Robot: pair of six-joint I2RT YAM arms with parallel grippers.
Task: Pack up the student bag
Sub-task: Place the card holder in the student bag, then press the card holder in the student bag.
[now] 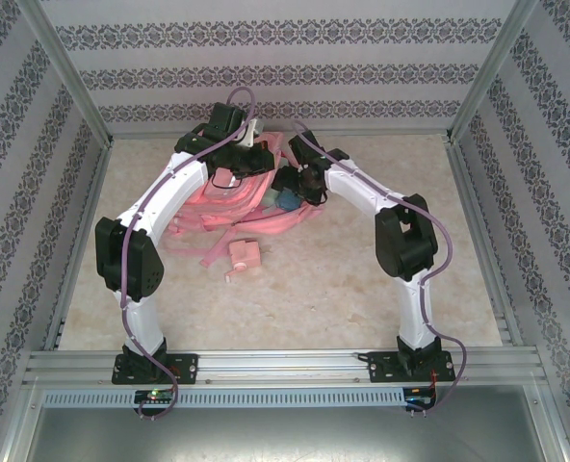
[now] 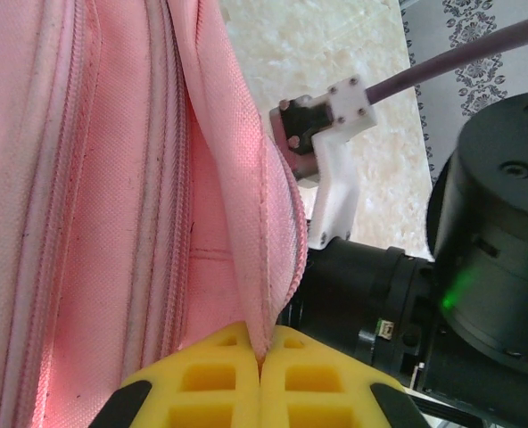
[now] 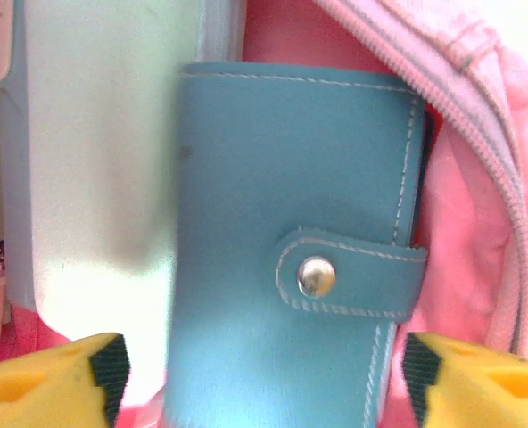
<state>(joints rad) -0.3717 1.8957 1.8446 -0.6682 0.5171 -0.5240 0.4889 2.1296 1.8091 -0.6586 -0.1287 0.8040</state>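
Note:
The pink student bag (image 1: 229, 200) lies at the back middle of the table, its opening turned toward the right arm. My left gripper (image 1: 250, 152) is at the bag's top edge; in the left wrist view its yellow pads (image 2: 219, 383) are shut on a fold of the zipped rim of the student bag (image 2: 112, 178). My right gripper (image 1: 292, 185) hovers at the opening, open, its fingers wide on either side of a blue snap wallet (image 3: 291, 223) that sits inside the student bag (image 3: 478, 196). The wallet (image 1: 290, 200) shows as a small blue patch from above.
A pale flat book-like item (image 3: 103, 160) stands beside the wallet in the bag. A small pink pouch (image 1: 243, 258) lies on the table in front of the bag, near loose pink straps (image 1: 203, 248). The right arm's wrist (image 2: 424, 294) is close beside my left gripper.

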